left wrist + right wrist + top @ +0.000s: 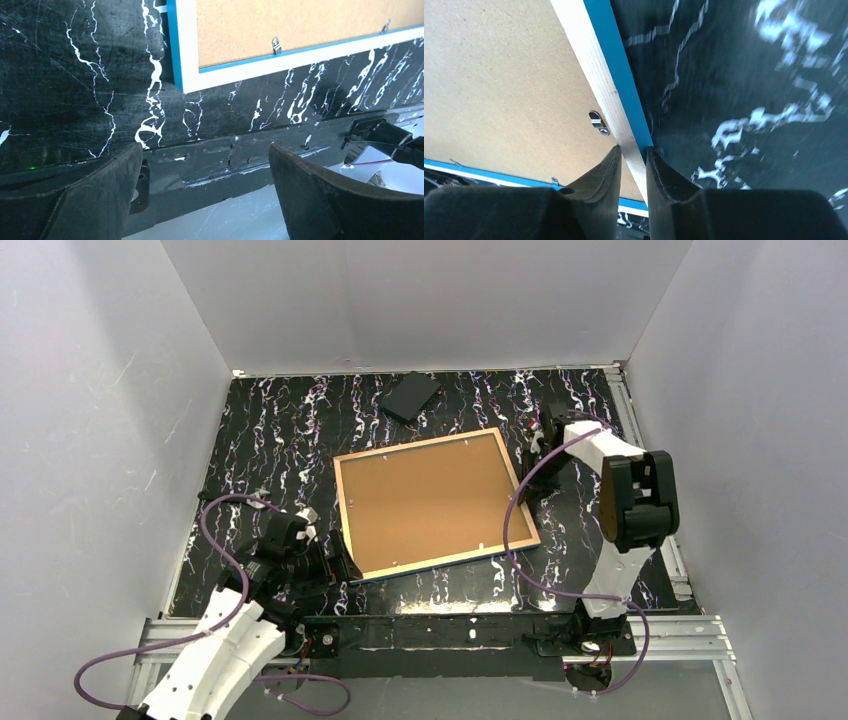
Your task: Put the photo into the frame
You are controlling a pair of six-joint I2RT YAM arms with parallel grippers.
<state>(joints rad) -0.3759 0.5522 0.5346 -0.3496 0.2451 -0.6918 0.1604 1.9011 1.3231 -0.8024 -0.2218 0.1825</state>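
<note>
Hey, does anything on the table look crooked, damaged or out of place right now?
The frame lies face down and turned askew to the edges of the table. Its brown backing board sits clipped in, and no photo is in view. Nothing looks spilled or broken.

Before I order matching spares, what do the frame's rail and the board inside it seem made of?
Seemingly the frame is pale unfinished-looking wood with faint grain, outer edge painted blue; the backing board is matte tan, finely speckled, probably pressed fibreboard.
</note>
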